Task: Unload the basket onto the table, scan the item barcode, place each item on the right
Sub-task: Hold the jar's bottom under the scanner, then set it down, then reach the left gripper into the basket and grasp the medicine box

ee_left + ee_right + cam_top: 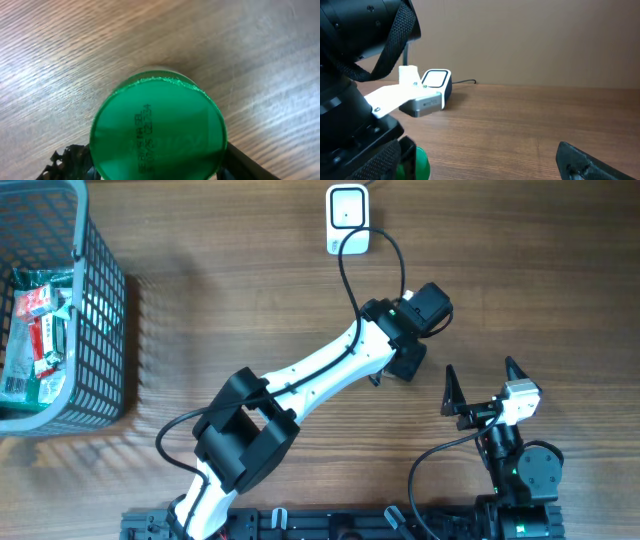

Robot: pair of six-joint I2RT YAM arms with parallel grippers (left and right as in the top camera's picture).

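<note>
The item is a round green container [160, 125]; its flat green end, printed with a dark date code, fills the left wrist view just above the wooden table. My left gripper [157, 167] is opening around it, with a black finger [70, 162] at each side. In the overhead view the left gripper [405, 360] hides the item at the table's middle right. The right wrist view shows a sliver of the green item [420, 162] beside the left arm. No barcode shows. My right gripper [482, 385] hangs open and empty near the front right.
A white barcode scanner [347, 218] stands at the back centre, its cable running off the back edge; the scanner [434, 87] also shows in the right wrist view. A grey wire basket [100, 330] with packaged goods sits at the far left.
</note>
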